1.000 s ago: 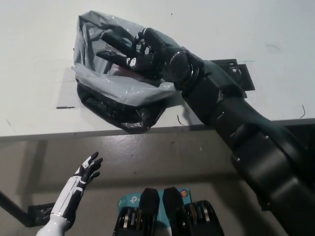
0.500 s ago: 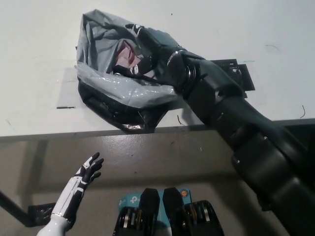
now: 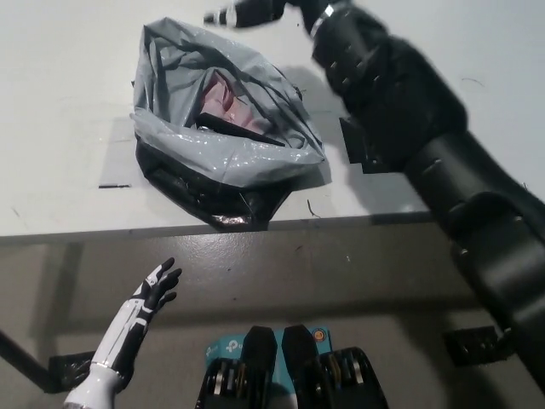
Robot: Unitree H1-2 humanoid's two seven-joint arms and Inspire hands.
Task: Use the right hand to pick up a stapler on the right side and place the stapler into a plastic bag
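Head view: the right hand point(image 3: 247, 10) is above the plastic bag point(image 3: 255, 158), too blurry to tell if it holds anything. A dark thing inside looks like the stapler point(image 3: 241, 124), so the job seems done. The left hand point(image 3: 153, 292) rests low, fingers spread.

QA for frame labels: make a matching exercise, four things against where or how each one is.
1. plastic bag
2. right hand
3. left hand
4. table

A. low at picture left, fingers apart
B. top edge of the picture, beyond the bag
C. near the table's front edge, mouth open
D. white, under the bag

Pairs: 1-C, 2-B, 3-A, 4-D
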